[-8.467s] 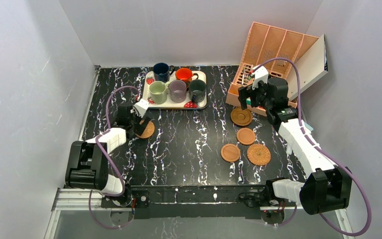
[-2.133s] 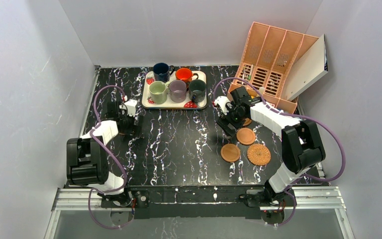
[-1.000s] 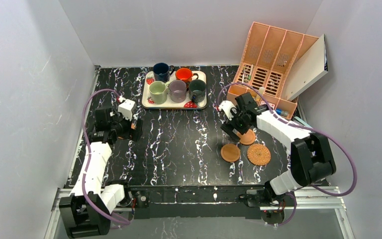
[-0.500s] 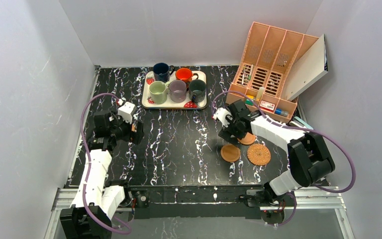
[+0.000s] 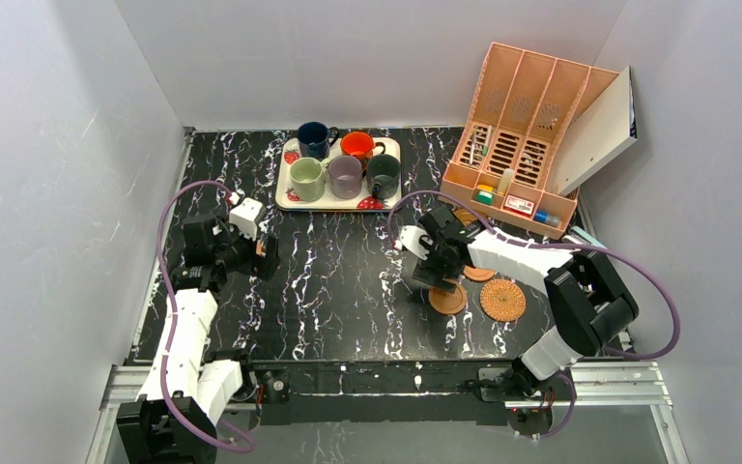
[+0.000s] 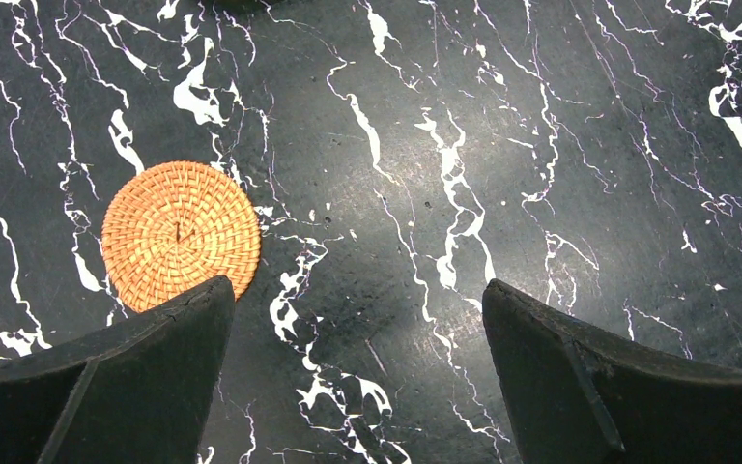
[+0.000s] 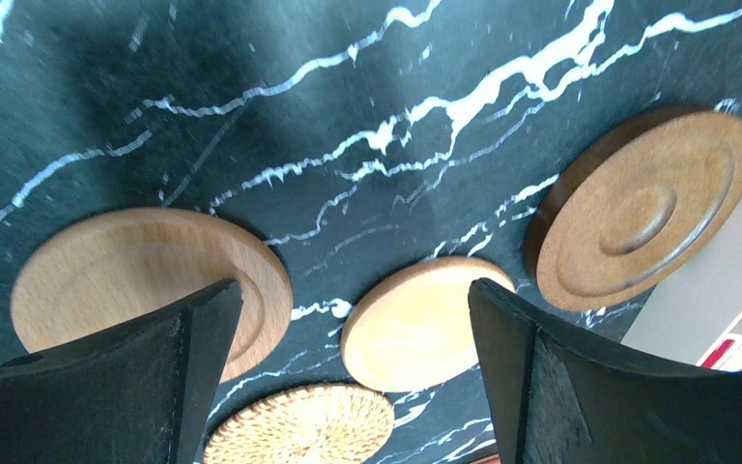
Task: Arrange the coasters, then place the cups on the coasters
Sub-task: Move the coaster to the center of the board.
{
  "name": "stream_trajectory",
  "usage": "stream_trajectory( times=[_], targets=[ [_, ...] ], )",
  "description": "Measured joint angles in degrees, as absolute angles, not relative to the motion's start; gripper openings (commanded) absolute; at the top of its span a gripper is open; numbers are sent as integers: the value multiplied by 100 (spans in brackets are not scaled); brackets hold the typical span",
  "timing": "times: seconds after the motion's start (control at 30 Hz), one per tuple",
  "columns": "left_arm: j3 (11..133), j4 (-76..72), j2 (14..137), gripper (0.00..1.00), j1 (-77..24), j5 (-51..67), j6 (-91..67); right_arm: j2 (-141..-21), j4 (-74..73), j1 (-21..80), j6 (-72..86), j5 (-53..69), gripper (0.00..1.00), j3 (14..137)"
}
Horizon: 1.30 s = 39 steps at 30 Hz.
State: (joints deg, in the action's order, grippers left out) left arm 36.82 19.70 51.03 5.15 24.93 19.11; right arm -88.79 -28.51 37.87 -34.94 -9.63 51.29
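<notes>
Terracotta coaster (image 7: 126, 275) lies partly beneath the right pincer (image 7: 348, 319).

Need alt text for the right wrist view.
Four coasters lie on a black marbled table: left smooth coaster, centre smooth coaster, ringed coaster top right, woven coaster bottom. The right gripper hangs above them, fingers open, empty.

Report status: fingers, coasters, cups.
Left fingers open, empty, by a wicker coaster. Right fingers open, empty, above four coasters. Cups all on tray. Nothing blocking.
</notes>
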Motion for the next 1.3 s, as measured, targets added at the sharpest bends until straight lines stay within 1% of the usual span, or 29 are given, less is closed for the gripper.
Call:
stream_trajectory(
  times=[0.23,0.47,0.67,0.77,0.87,0.97,1.1,1.2,1.3],
  targets=[
    [3675,1962,5137,98,515,2484,1903,-9166,-2515,4289,-3433,-825,99,5404],
    [3632,1925,5146,98,515,2423,1885,-10088,-2045,4737,-3301,-576,99,6386],
    [3632,1802,5196,98,515,2248,1846,-10772,-1487,5234,-3004,-1035,99,7157],
    [3640,1730,5398,98,515,2123,1844,-10825,-1494,5325,-2840,-1129,99,7345],
    [3745,1691,5808,98,515,1981,1890,-10447,-1577,5256,-2700,-1037,99,7334],
    [3951,1599,6340,98,515,1806,1949,-9623,-1597,4980,-2582,-666,99,7144],
    [4270,1319,7067,98,515,1439,1944,-8206,-1240,4091,-2427,-209,99,6729],
    [4528,1175,7627,96,515,1273,1929,-7769,-884,3625,-2373,-193,99,6521],
    [4713,1072,8090,95,515,1245,1885,-7765,-779,3603,-2368,-126,99,6381]
  ],
)
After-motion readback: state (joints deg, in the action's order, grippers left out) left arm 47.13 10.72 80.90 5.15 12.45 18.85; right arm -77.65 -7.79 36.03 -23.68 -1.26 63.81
